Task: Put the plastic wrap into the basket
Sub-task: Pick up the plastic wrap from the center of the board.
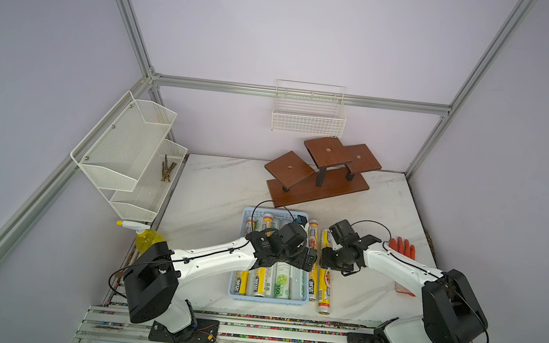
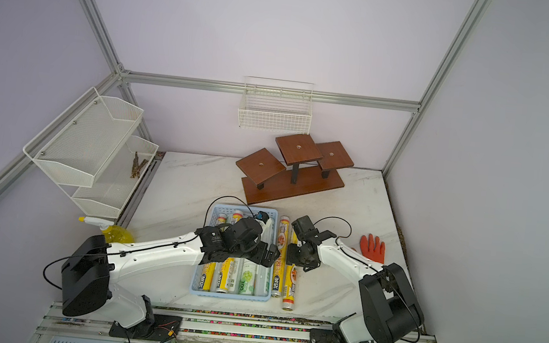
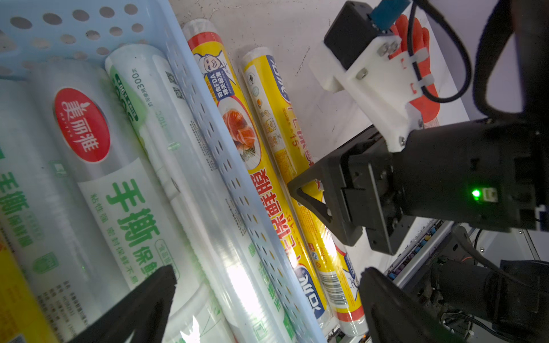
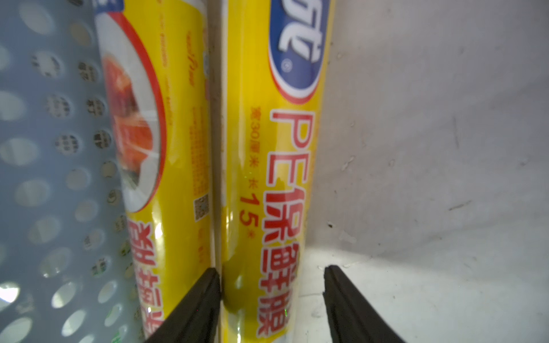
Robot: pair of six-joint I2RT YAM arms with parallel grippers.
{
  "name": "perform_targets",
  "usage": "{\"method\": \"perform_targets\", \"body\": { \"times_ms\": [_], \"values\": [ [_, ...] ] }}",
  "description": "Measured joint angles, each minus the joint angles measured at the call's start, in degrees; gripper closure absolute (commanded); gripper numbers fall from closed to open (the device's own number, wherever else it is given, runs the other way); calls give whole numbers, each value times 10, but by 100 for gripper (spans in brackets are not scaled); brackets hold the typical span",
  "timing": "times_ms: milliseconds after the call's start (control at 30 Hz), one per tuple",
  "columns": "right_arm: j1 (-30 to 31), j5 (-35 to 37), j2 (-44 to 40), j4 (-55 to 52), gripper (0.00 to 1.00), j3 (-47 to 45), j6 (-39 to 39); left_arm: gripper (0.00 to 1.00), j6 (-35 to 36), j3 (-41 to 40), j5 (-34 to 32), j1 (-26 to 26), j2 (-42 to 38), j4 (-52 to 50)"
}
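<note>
We find the right gripper [image 4: 271, 271] spread astride the outer roll [image 4: 267, 166]; we advise closing squarely, clear of its neighbour [image 4: 160, 142].

The basket [image 1: 267, 299] is light blue, with rows of small holes. The whitish rolls [image 1: 283, 283] inside it have green print. The yellow rolls [image 1: 325, 285] just beside it have red letters and a blue emblem.

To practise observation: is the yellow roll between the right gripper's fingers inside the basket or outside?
Outside: the yellow roll lies on the table, beyond the basket wall.
</note>
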Motion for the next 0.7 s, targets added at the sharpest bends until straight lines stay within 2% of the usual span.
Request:
{"method": "perform_targets", "body": {
  "times_ms": [433, 700],
  "values": [
    [28, 89, 34, -50, 43, 17, 16, 0, -1, 0, 0, -7, 2, 7],
    [35, 93, 54, -48, 47, 17, 35, 0, -10, -1, -5, -7, 2, 23]
  ]
}}
